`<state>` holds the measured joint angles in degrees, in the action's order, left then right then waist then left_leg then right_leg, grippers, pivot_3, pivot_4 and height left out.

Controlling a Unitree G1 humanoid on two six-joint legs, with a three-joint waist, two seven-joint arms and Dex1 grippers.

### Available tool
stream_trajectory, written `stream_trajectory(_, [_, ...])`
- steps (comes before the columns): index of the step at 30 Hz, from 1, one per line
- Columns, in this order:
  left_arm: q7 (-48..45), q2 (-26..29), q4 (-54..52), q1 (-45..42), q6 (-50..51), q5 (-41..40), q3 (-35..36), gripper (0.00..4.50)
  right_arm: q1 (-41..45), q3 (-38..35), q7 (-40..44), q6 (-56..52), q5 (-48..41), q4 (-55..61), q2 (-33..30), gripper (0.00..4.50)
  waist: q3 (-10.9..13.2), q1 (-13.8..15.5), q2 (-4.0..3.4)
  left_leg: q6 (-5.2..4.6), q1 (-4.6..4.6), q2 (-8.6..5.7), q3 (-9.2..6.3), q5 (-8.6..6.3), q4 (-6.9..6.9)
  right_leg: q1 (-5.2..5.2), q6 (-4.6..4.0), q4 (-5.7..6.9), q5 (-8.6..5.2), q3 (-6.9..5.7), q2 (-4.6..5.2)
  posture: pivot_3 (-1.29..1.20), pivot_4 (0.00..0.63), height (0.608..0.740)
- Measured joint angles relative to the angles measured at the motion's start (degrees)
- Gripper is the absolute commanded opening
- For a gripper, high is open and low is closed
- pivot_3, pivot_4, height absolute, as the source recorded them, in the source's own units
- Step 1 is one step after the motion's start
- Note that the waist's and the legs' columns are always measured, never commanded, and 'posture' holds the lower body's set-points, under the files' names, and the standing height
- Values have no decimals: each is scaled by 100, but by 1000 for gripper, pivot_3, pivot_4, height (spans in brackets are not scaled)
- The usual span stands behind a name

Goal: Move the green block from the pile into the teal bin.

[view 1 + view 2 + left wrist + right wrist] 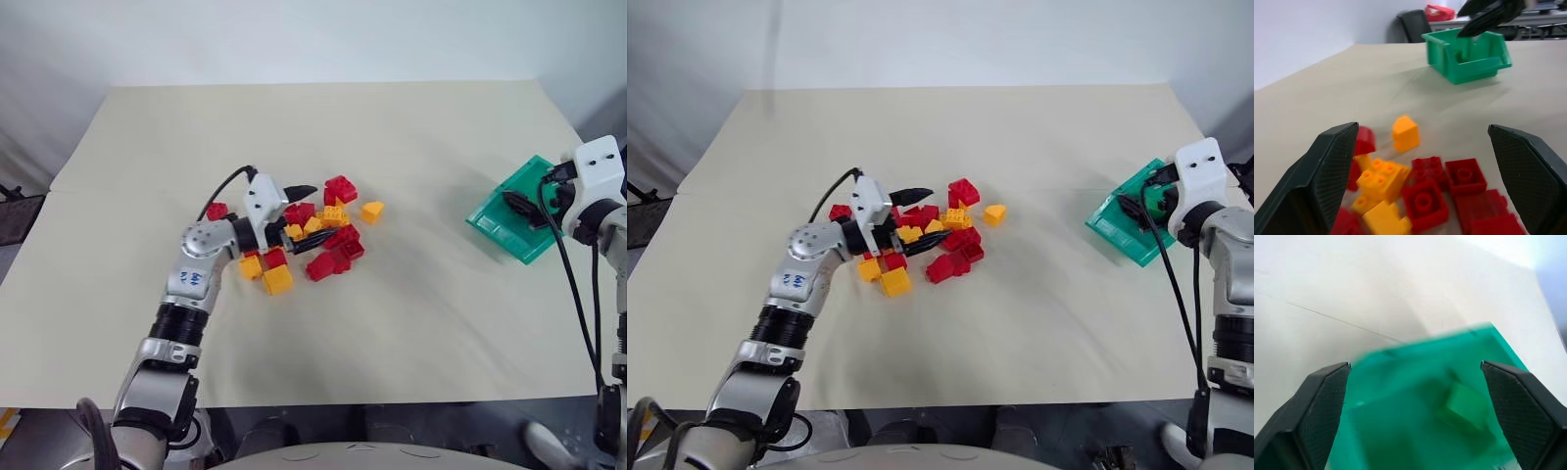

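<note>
My right claw [1415,377] hangs over the translucent teal plastic bin [490,220] at the right edge of the beige desk [421,323], its two black fingers spread wide and gripping nothing. Through the right wrist camera I see a small pale green block-like shape [1465,404] lying inside the bin, blurred, so I take it for the green plastic studded brick without being sure. My left claw [1425,147] sits low at the loose pile of red and yellow studded plastic bricks [318,235] near the middle of the desk, fingers wide apart and empty, bricks lying between and ahead of them. The pile and bin are well apart.
</note>
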<state>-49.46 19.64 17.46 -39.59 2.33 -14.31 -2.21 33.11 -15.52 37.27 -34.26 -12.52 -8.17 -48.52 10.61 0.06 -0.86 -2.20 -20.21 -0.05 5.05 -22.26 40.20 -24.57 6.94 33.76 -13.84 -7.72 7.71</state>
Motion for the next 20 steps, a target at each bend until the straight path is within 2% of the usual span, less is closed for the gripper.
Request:
stream_trajectory(5, [-264, 697, -385, 196, 421, -340, 443, 4500, -554, -27, 1275, -125, -942, 962, -66, 4470, 0, -11, 0, 0, 3, 4, 1, 0, 7, 1, 0, 5, 0, 3, -5, 0, 150, 740])
stream_trajectory(8, [-903, 1614, -648, 614, 918, -833, 845, 4500, -1223, 45, 2641, 8, -1738, 1708, -224, 4470, 0, -12, 0, 2, 3, 5, -3, -2, 3, 1, 0, -2, 0, -1, -8, 0, 150, 740])
stream_trajectory(11, [-1332, 2220, -812, 1160, 1025, -1040, 1277, 4500, -1311, 91, 3221, 865, -1662, 1286, -266, 4470, 1, -26, 1, -7, 7, -6, 4, -6, 8, 6, 13, -7, 7, 16, 4, 0, 150, 740])
stream_trajectory(17, [-1651, 2675, -1071, 2303, 1128, -1264, 1825, 4500, -1367, 220, 4024, 1973, -1310, 143, -477, 4470, 5, 41, 8, -8, 6, -6, -6, -6, 20, 12, 13, -5, 8, 10, 7, 0, 150, 740])
stream_trajectory(20, [-1673, 2764, -1230, 2713, 1285, -1446, 2156, 4500, -1377, 333, 4047, 2087, -1172, -154, -470, 4470, 6, 16, 8, -8, 5, -4, -7, -6, 22, 11, 12, 0, 7, 10, 8, 0, 150, 740])
